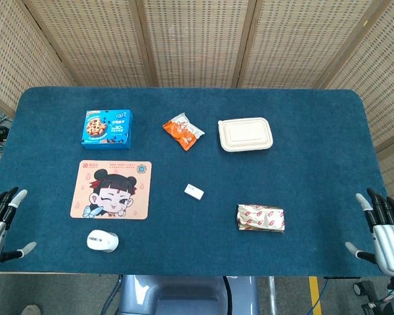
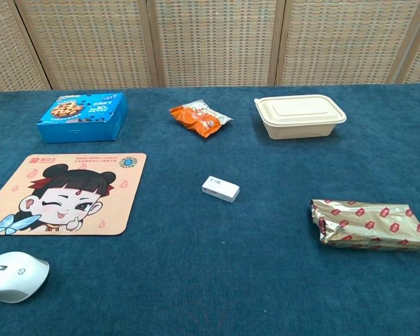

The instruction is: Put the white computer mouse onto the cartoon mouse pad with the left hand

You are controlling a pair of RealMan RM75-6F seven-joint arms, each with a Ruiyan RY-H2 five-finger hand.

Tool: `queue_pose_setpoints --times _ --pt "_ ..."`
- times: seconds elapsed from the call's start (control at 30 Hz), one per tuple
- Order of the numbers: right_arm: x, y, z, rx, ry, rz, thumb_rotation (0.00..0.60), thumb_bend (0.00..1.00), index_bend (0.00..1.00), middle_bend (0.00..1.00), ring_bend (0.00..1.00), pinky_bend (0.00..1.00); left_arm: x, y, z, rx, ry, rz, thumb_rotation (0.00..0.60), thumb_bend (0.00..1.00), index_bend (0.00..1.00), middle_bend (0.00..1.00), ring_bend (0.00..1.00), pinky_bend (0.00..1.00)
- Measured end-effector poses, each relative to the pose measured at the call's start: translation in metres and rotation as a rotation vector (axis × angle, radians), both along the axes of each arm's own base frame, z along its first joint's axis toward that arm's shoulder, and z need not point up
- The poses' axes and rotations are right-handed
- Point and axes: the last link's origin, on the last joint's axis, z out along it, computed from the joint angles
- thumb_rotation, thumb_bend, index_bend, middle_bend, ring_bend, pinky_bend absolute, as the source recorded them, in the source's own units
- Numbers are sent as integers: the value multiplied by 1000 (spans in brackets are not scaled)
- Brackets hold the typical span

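Blue cloth covers the table (image 1: 302, 105). I see the white computer mouse (image 1: 102, 241) lying near the front edge, just off the cartoon mouse pad (image 1: 111, 190) at its 6 o'clock, not touching it. My left hand (image 1: 1, 216) sits at the table's 8 o'clock corner, fingers spread, holding nothing, well apart from the mouse. My right hand (image 1: 381, 226) rests at 4 o'clock, likewise spread and empty. Both hands show in the head view only.
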Motion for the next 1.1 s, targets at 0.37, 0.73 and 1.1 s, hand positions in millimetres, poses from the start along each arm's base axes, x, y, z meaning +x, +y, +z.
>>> queue_pose_setpoints --times 0.37,0.73,1.1 --pt "1 0 0 -1 -3 4 600 0 0 0 0 0 0 0 -7 -34 15 -2 600 0 0 0 0 8" --pt "-3 -3 0 4 -13 -19 600 0 0 0 0 0 1 12 -80 -328 69 -88 600 0 0 0 0 46" --pt "-4 -2 9 -14 -44 -19 600 0 0 0 0 0 3 30 -140 -487 96 -153 600 17 35 8 13 165"
